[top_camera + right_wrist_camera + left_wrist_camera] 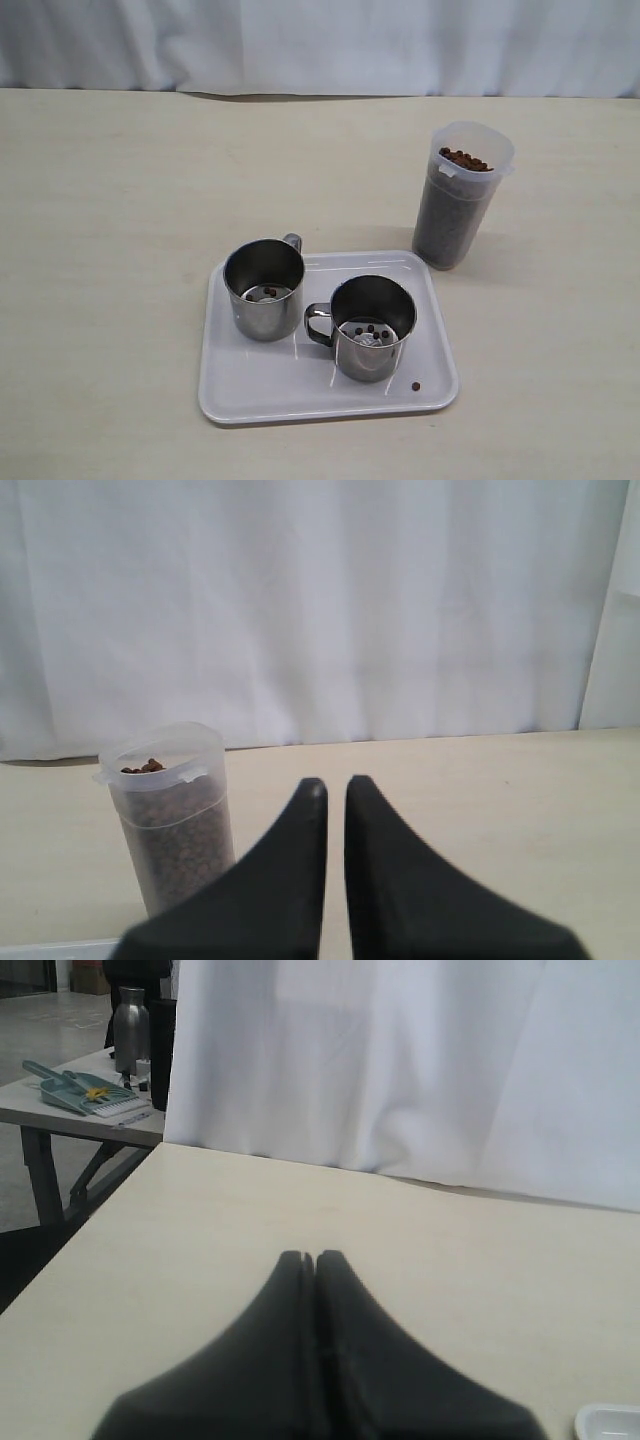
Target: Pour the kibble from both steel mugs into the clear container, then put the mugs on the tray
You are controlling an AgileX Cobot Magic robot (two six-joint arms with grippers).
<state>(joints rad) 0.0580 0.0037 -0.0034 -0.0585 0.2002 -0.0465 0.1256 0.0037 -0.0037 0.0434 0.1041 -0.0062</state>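
Kibble (450, 225): most fills clear container (483, 182); few bits in each mug.
left pincer (315, 1258): closed tight, holds nothing.
tray (250, 400): near worktop (100, 250) front edge.
left mug (264, 290): upright, tray's back left corner.
right mug (371, 328): upright, mid-tray, close beside.
loose bit (416, 386): tray's front right corner.
Clear container: upright on worktop, just off tray's back right corner.
right pincer (335, 785): closed, empty.

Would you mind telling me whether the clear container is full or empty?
Nearly full: the clear container shows kibble through its wall, up near the rim.
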